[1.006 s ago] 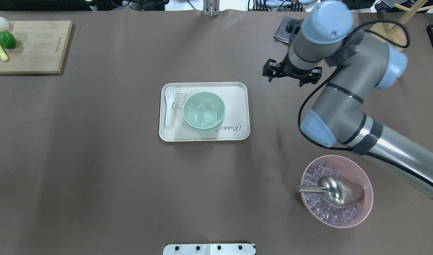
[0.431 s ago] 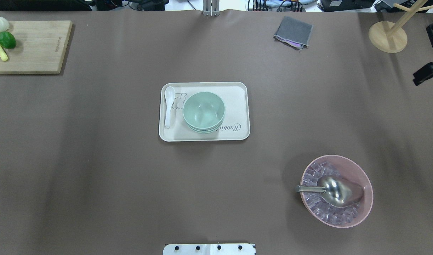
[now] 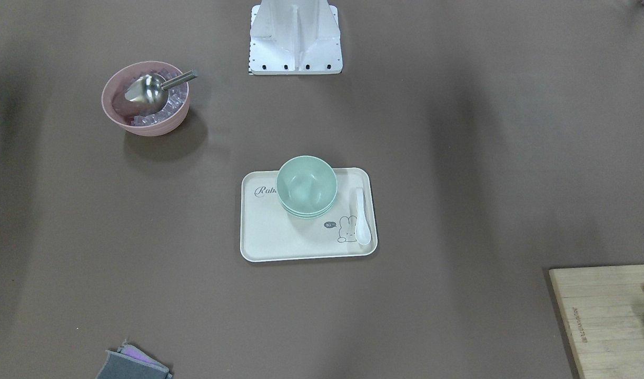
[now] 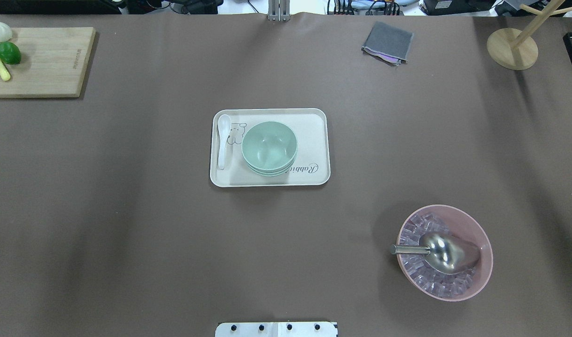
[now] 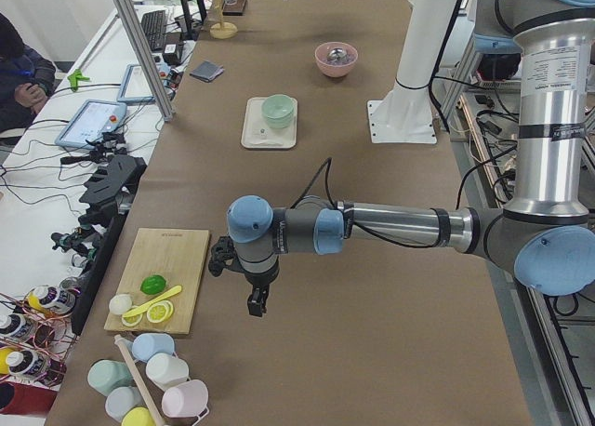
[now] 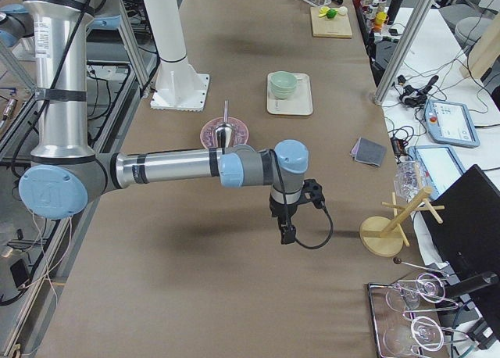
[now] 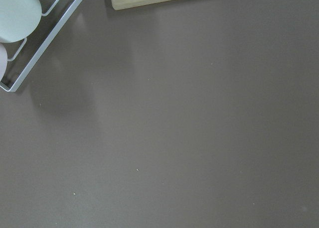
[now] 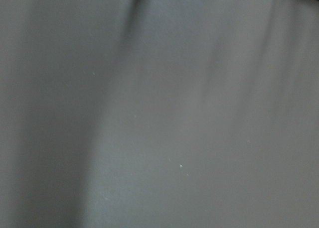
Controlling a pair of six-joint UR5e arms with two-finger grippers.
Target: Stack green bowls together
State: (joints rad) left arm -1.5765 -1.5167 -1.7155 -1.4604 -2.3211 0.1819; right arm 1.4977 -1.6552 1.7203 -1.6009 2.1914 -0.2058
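Note:
The green bowls (image 4: 269, 147) sit nested in one stack on the beige tray (image 4: 314, 140) at the table's middle; they also show in the front view (image 3: 306, 184). Neither arm is in the overhead or front view. My left gripper (image 5: 255, 305) hangs above the table beside the wooden cutting board, far from the bowls (image 5: 277, 110). My right gripper (image 6: 288, 234) hangs above bare table at the other end, beyond the pink bowl and far from the stack (image 6: 283, 84). I cannot tell whether either gripper is open or shut.
A white spoon (image 4: 223, 140) lies on the tray beside the stack. A pink bowl (image 4: 473, 281) of ice holds a metal scoop. A cutting board (image 4: 42, 61) with fruit, a grey cloth (image 4: 387, 42) and a wooden stand (image 4: 512, 49) line the far edge.
My right arm has swung away to the right, out of the overhead view. The stack of bowls has not moved.

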